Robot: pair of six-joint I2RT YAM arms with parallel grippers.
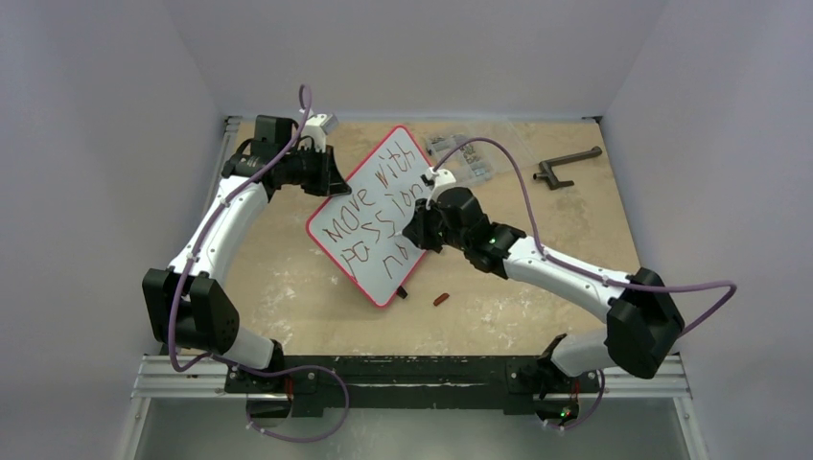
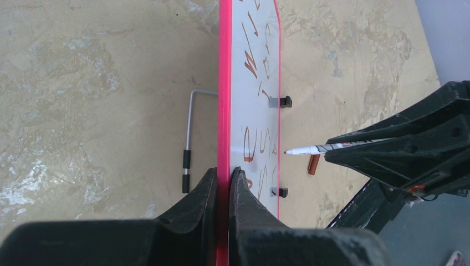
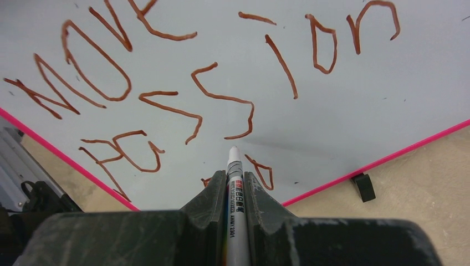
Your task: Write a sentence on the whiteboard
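The whiteboard with its thin red rim stands tilted at the table's middle. On it runs the sentence in reddish-brown strokes, reading "MOVE WITH PASSION" with more letters below. My left gripper is shut on the board's back-left edge; in the left wrist view the jaws pinch the red rim of the whiteboard. My right gripper is shut on a white marker. The marker's tip points at the lowest row of the sentence, a little off the whiteboard.
A brown marker cap lies on the table in front of the board. A small clear parts box and a dark metal handle sit at the back right. A wire stand shows behind the board.
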